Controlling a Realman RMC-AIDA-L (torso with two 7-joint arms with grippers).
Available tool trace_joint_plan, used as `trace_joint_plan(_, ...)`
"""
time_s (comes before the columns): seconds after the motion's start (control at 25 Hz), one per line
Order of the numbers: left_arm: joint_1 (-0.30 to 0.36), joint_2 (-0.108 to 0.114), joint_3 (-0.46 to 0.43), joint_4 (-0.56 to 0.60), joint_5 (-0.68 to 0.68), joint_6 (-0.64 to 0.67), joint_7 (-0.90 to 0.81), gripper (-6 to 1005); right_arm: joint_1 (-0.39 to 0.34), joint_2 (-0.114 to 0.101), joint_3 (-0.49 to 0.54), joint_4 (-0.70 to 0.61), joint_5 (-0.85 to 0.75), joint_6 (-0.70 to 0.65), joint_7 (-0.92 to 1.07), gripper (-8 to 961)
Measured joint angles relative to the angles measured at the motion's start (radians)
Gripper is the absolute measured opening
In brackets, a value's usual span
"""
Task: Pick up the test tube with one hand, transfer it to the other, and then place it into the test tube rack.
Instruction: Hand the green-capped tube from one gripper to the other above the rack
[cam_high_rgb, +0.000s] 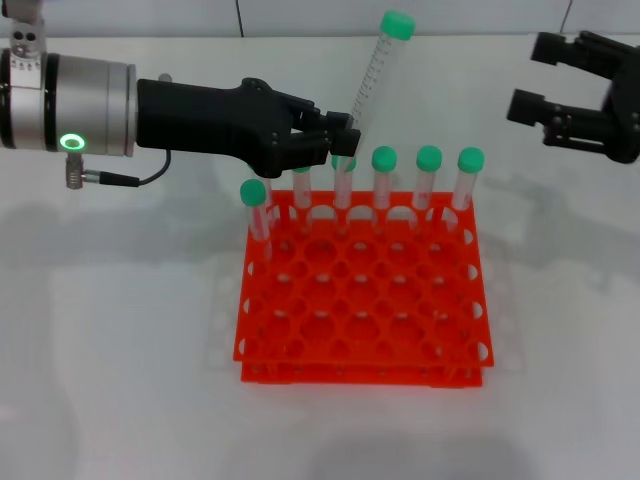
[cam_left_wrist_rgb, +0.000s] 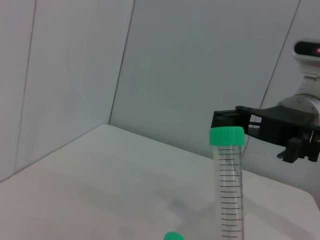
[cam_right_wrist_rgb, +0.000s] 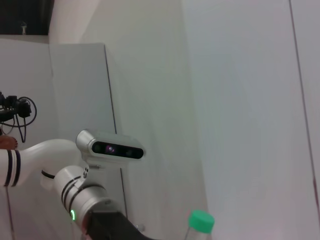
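Observation:
The test tube (cam_high_rgb: 376, 75), clear with a green cap, is held up tilted, cap toward the upper right, above the back row of the orange-red test tube rack (cam_high_rgb: 360, 305). My left gripper (cam_high_rgb: 345, 137), black on the silver arm with the green ring, is shut on the tube's lower end. The left wrist view shows the tube (cam_left_wrist_rgb: 228, 190) upright with its printed scale. My right gripper (cam_high_rgb: 541, 77) hangs open at the upper right, apart from the tube, with nothing between its fingers. In the right wrist view only the tube's cap (cam_right_wrist_rgb: 201, 220) shows.
Several other green-capped tubes (cam_high_rgb: 428, 175) stand in the rack's back row, and one (cam_high_rgb: 255, 208) stands at its left edge, right under the left gripper. The rack sits on a white table (cam_high_rgb: 110, 350). A wall closes the far side.

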Motion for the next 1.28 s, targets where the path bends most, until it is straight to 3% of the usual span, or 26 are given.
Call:
trace_joint_plan(0.68, 0.007, -0.005, 0.0, -0.001, 0.0, 0.0, 0.0, 182, 0.092, 0.009, -0.148, 0.055, 0.082, 0.116, -0.004, 821)
trace_joint_plan(1.28, 0.009, -0.009, 0.002, -0.001, 0.0, 0.0, 0.001, 181, 0.139, 0.011, -0.202, 0.078, 0.125, 0.174, -0.007, 804)
